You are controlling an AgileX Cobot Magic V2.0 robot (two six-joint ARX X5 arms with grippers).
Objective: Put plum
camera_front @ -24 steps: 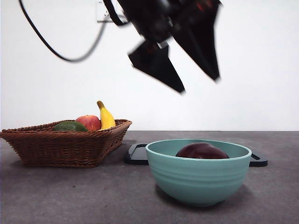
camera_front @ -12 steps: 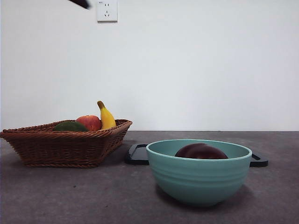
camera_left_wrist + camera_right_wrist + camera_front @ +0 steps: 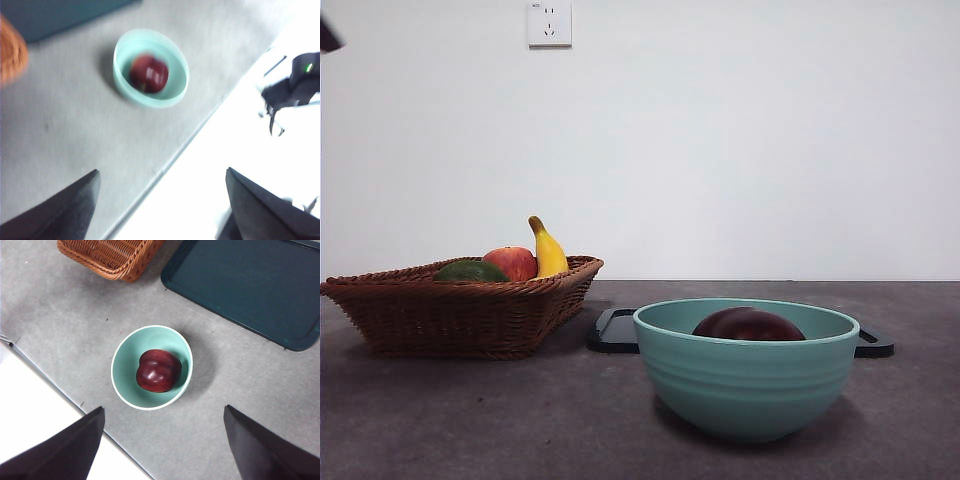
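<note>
— When you looked across the table (image 3: 470, 420), what did each container hold?

— While the teal bowl (image 3: 748, 375) stood nearest, it held only the plum (image 3: 748, 325), which lay low inside with just its top showing above the rim. The wicker basket (image 3: 460, 310) stood off to one side, apart from the bowl, and carried a red apple (image 3: 510, 263), a banana (image 3: 548, 252) leaning up at its far edge and a dark green fruit (image 3: 470, 271) beside the apple. A dark tray (image 3: 615, 332) lay flat behind the bowl with nothing visible on it.

— And how did the plum look?

— From above it was dark maroon, smooth and glossy, with pale glints on its skin and a shallow crease across the top. It sat near the middle of the bowl's floor, touching no other fruit.

— What of the two arms?

— Both were raised well clear. The left end effector (image 3: 160, 200) had its jaws spread wide with nothing between them, though that view was blurred. The right end effector (image 3: 162, 440) hung away from the bowl, jaws equally wide apart and empty.
</note>
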